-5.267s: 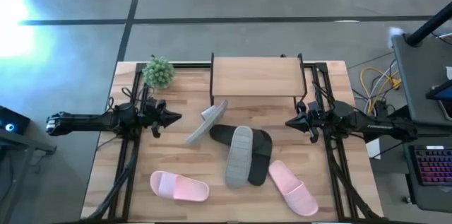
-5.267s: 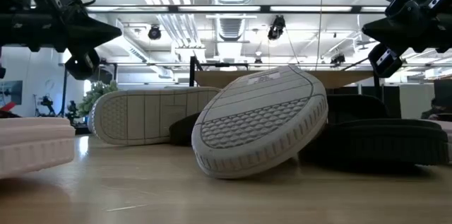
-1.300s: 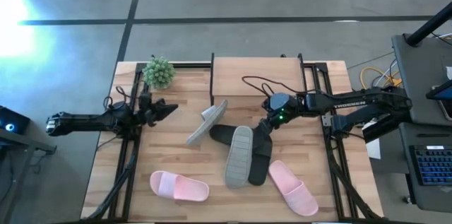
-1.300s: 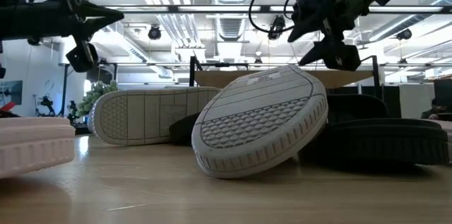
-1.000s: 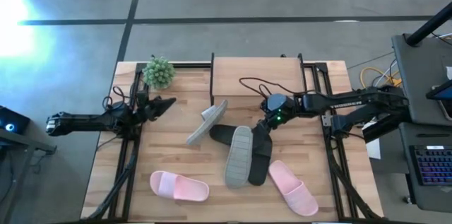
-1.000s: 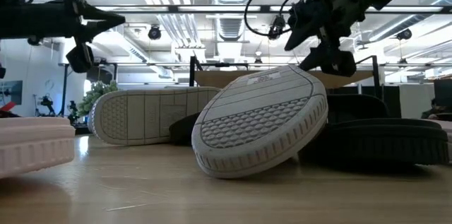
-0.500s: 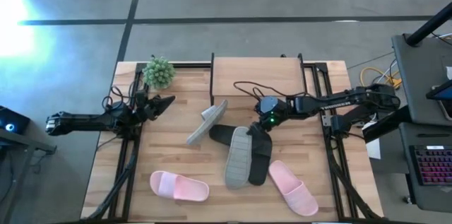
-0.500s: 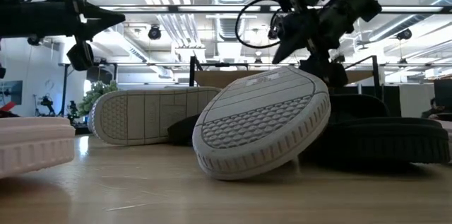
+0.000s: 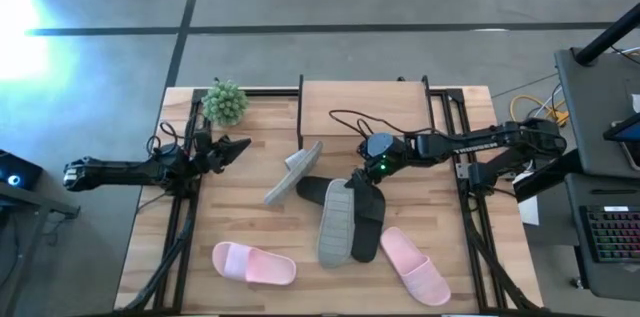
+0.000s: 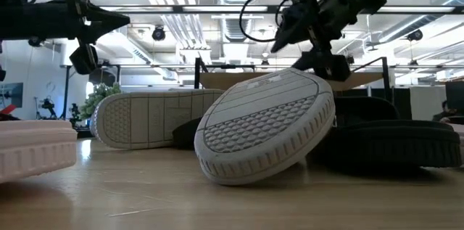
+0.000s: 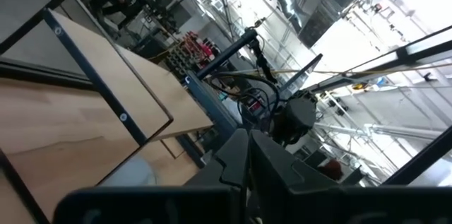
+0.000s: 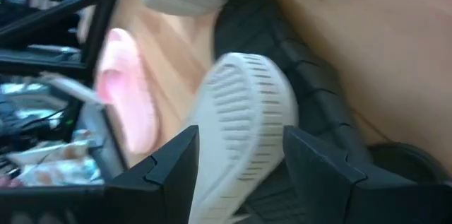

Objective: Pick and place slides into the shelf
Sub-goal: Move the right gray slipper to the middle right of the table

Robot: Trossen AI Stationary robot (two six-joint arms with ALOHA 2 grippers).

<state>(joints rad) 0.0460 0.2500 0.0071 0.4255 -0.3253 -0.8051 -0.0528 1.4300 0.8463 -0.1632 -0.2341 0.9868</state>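
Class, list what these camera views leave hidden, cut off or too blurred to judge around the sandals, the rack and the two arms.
- High view: the black sandal pair lies partly under the upturned grey-white sandal.
- Low view: the low wooden-topped rack is mostly hidden behind that sandal.
- Right wrist view: the pink sandal is blurred.
- Left wrist view: the left gripper is cut off by the bottom edge.

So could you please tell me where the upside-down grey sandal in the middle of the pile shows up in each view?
High view: grey sandal, centre, sole up across the black sandals.
Low view: big ribbed sole, centre foreground.
Left wrist view: cannot tell.
Right wrist view: ribbed sole between the right gripper fingers.
Shared landmark: the black sandal under it.
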